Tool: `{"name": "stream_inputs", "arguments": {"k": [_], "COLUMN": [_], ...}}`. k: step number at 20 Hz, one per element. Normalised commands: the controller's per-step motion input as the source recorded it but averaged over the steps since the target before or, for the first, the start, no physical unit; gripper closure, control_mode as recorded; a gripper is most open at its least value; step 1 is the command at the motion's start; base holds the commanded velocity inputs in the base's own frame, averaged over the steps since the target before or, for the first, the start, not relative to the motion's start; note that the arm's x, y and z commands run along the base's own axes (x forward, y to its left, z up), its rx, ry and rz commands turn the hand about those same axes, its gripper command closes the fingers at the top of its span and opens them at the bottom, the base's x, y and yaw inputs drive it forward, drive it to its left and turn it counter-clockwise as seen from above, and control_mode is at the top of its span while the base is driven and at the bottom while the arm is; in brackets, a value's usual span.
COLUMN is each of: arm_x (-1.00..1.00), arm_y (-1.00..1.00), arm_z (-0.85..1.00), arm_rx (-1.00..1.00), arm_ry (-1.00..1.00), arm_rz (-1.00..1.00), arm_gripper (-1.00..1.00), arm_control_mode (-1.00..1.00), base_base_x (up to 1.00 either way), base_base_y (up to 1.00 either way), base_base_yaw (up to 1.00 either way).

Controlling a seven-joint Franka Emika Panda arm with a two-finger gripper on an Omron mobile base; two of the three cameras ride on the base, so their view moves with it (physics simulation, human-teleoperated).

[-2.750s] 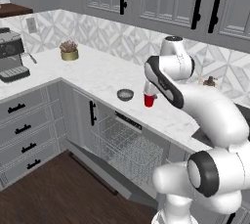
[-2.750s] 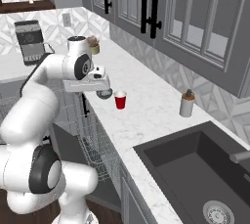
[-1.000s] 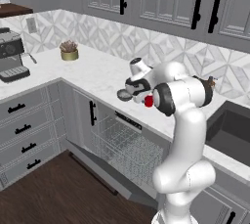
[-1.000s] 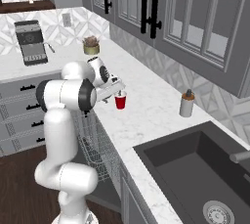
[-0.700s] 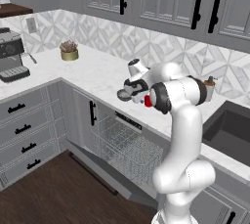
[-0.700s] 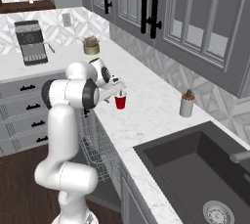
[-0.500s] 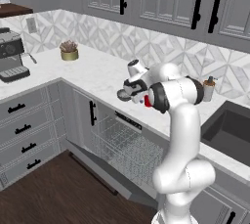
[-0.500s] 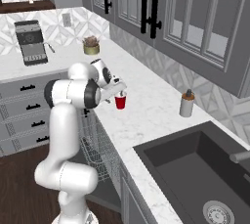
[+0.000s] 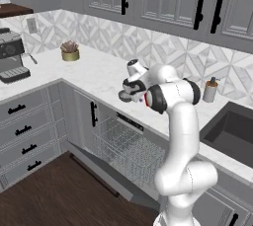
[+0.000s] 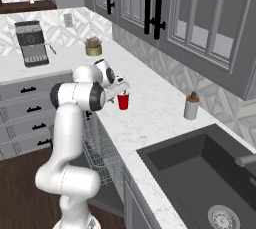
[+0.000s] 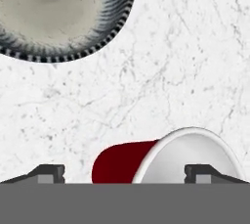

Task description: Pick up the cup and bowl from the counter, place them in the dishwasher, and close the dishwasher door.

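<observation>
The red cup (image 10: 123,101) stands upright on the white marble counter (image 10: 150,123). In the hand view the cup (image 11: 161,162) sits low, its white mouth facing me. My gripper (image 11: 126,174) is open and hangs just above it, one fingertip over its mouth and the other outside it, not touching. From the right base the gripper (image 10: 121,90) hovers right over the cup's rim. The grey bowl (image 11: 53,8) rests on the counter (image 11: 156,71) a little beyond the cup. The dishwasher door (image 9: 99,170) lies folded down and the wire rack (image 9: 128,148) is pulled out below the counter edge.
A grey soap dispenser (image 10: 190,106) stands by the dark sink (image 10: 200,173). A potted plant (image 9: 70,52) and a coffee machine (image 9: 11,61) sit far along the counter. Grey drawers (image 9: 24,131) with black handles flank the open dishwasher.
The arm has stretched out from its folded pose and brought the hand down over the cup. In the last second it moves only slightly. The jaws stay open; cup and bowl have not moved.
</observation>
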Motion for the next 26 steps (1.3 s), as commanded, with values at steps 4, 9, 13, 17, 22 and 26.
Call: {"name": "stream_inputs", "arguments": {"k": [4, 9, 13, 17, 22, 26], "arm_x": [-0.23, -0.57, -0.97, -1.0, -1.0, -0.93], "arm_y": [0.0, 0.0, 0.0, 0.29, 0.69, 0.94], "arm_z": [-0.18, -0.1, 0.09, 0.23, 0.11, -0.14], "arm_rx": [0.0, 0.0, 0.0, 0.04, 0.12, 0.1], "arm_ry": [-0.03, -0.04, -0.18, -0.14, -0.03, 0.0], "arm_rz": [0.0, 0.0, 0.0, 0.0, 0.0, 0.0], "arm_gripper": [1.0, 1.0, 1.0, 1.0, 1.0, 1.0], "arm_control_mode": [-1.0, -1.0, -1.0, -1.0, -1.0, -1.0], "base_base_x": [0.0, 0.0, 0.0, 0.0, 0.0, 0.0], "base_base_y": [0.0, 0.0, 0.0, 0.0, 0.0, 0.0], "base_base_yaw": [0.0, 0.0, 0.0, 0.0, 0.0, 0.0]}}
